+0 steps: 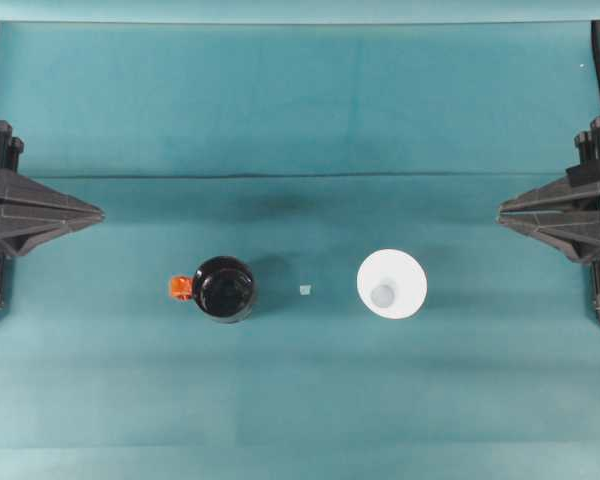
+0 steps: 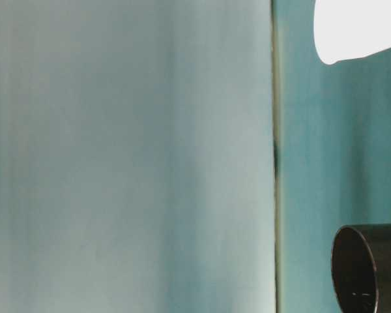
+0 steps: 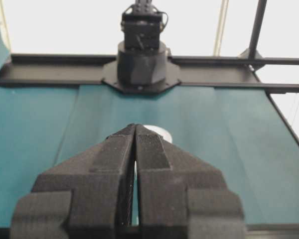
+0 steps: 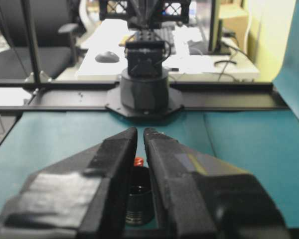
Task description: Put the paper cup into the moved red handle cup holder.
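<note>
Both end effectors, left (image 1: 98,213) closed and right slightly open, sit empty at the edges of the wrinkled teal cloth (image 1: 300,110).

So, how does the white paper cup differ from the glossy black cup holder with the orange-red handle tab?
The white paper cup is matte white; the glossy black cup holder is dark and shiny. Seen from overhead, the cup looks slightly wider. The holder has an orange-red tab on its side; the cup has none. Both stand on the teal cloth, round from above, untouched.

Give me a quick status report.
Left gripper shut, right gripper slightly open, both parked. Paper cup apart from red handle cup holder. Small scrap between them.
</note>
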Controlling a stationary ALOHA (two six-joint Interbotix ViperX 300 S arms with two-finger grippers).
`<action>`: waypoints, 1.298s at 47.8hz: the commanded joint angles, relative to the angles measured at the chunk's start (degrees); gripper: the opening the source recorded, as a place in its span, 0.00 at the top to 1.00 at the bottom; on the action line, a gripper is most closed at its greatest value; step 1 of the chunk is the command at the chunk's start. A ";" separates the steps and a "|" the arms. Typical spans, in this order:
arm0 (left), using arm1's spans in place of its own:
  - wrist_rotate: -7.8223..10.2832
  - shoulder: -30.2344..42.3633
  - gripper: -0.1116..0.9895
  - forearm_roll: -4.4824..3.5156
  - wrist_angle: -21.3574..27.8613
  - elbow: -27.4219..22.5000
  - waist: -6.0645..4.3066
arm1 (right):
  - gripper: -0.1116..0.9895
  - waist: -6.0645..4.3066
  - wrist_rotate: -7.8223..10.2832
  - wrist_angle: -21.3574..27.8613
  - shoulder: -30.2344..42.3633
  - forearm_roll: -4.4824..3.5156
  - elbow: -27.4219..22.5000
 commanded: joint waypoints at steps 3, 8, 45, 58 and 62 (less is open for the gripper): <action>-1.14 1.23 0.87 0.44 6.15 -2.46 0.00 | 0.90 0.70 0.97 1.05 0.18 1.58 -0.35; -1.32 1.58 0.87 0.53 11.43 -4.92 0.00 | 0.96 0.70 3.25 6.15 -0.53 2.29 -0.88; -10.99 15.21 0.87 0.53 38.50 -14.06 -1.23 | 0.99 0.70 7.38 21.80 -5.54 2.29 -2.02; -11.07 22.94 0.87 0.62 42.54 -17.14 -1.23 | 0.99 0.70 7.56 22.50 -5.45 2.29 -1.85; -10.99 25.05 0.87 0.53 44.91 -18.19 -1.23 | 0.99 0.70 7.65 22.94 -5.36 2.29 -1.85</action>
